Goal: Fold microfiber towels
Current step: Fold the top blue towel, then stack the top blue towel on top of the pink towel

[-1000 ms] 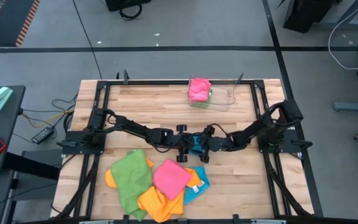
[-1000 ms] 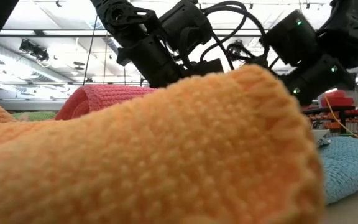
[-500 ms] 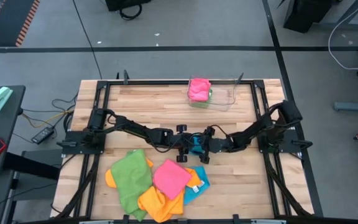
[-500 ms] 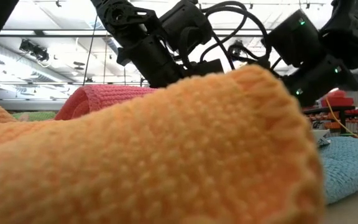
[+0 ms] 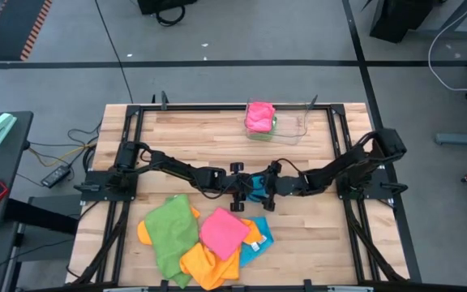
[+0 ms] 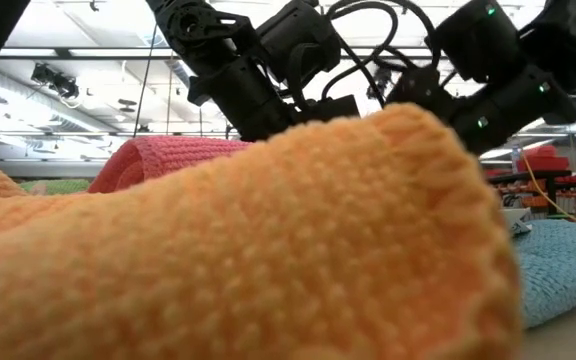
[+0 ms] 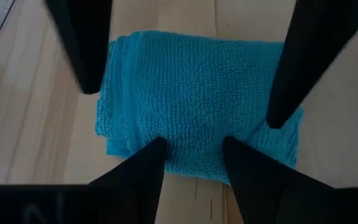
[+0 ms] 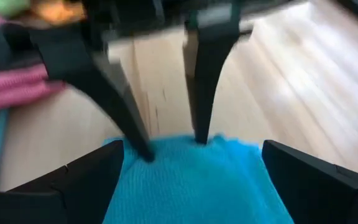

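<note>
Nearest the camera edge of the desk (image 5: 177, 142), a loose pile of towels lay unfolded: green towel (image 5: 170, 231), pink towel (image 5: 223, 230), orange towel (image 5: 205, 266), another sky blue one (image 5: 258, 240). At mid-desk both arms met over a folded blue towel (image 7: 197, 99); the left gripper (image 7: 191, 146) had its fingers pressing onto it with a small gap between, while the right gripper (image 8: 185, 168) had its fingers spread wide on either side. At the far edge, a folded pink towel (image 5: 259, 116) sat in the clear tray (image 5: 292, 130).
</note>
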Tool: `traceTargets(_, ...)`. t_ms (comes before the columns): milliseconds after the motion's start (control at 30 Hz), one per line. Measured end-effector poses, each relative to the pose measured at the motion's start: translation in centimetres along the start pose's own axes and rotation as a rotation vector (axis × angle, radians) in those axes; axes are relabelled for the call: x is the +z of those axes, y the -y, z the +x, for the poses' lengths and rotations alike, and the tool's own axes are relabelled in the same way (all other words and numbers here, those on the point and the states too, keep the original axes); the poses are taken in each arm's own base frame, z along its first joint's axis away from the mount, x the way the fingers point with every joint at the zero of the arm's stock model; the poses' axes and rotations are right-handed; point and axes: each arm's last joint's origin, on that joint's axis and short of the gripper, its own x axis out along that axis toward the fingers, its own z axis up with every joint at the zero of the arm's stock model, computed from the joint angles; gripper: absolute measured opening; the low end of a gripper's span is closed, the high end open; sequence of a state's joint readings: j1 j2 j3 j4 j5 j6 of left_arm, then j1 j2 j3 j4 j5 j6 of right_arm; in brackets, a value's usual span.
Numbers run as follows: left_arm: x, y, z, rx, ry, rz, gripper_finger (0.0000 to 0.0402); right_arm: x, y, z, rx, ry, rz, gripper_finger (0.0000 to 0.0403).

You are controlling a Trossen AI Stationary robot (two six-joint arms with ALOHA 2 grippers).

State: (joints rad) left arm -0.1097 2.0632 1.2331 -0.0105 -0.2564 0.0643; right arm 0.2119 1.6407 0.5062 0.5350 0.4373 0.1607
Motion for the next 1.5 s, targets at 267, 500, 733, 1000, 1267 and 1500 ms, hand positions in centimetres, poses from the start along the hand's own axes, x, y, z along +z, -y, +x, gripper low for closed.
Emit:
traceTargets(267, 0.0, 0.0, 0.0, 0.000, 0.000, 0.001, 0.0176, -1.9, -0.2, 0.9, -0.011, -0.092, 0.032, 0.0394)
traceTargets(500, 0.0, 0.0, 0.0, 0.000, -0.002, 0.000, 0.0173, -2.1, -0.5, 0.9, 0.006, -0.102, 0.049, 0.0394)
traceTargets(733, 0.0, 0.0, 0.0, 0.000, -0.003, 0.001, 0.0177, 0.0, -0.4, -1.5, 0.019, -0.051, -0.009, 0.0394)
traceTargets(1000, 0.0, 0.0, 0.0, 0.000, -0.003, 0.001, 0.0172, 0.2, -0.3, -3.4, 0.033, -0.113, -0.244, 0.0394)
traceTargets(1267, 0.0, 0.0, 0.0, 0.000, -0.003, 0.001, 0.0178, -0.8, -0.6, -4.9, -0.011, -0.209, -0.502, 0.0394)
traceTargets(1500, 0.0, -0.1, 0.0, 0.001, -0.002, 0.009, 0.0173, -1.4, -2.4, -4.8, -0.134, -0.204, -0.885, 0.0394)
